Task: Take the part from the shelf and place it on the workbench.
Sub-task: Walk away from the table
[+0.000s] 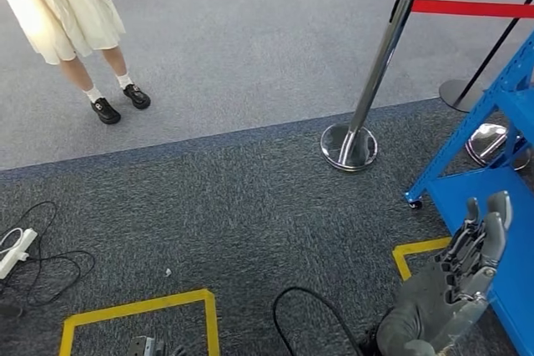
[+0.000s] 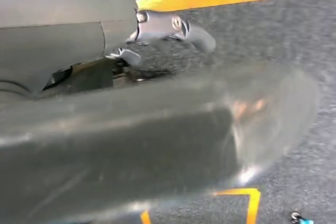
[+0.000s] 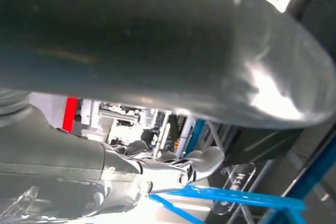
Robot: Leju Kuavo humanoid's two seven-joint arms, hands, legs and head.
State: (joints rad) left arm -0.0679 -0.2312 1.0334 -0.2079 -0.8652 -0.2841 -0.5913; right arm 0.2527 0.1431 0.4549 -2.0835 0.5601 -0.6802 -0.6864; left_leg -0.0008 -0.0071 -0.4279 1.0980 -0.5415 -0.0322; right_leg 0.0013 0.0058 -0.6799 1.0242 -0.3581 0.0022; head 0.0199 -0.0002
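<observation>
No readable text, labels or numbers in any view.

The only sign-like markings are yellow tape outlines (image 1: 142, 306) on the dark carpet (image 1: 252, 206), which carry no letters. In the right wrist view, a clear plastic piece (image 3: 238, 179) beside a blue frame bar (image 3: 238, 196) shows faint raised marks, too blurred to make out.

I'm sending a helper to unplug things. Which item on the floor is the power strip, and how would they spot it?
Start at the yellow taped square on the dark carpet, then look toward the person's side, to the far left edge of the head view. There lies the white power strip, with thin black cables looping from it. It is the only white, boxy thing on the floor.
</observation>
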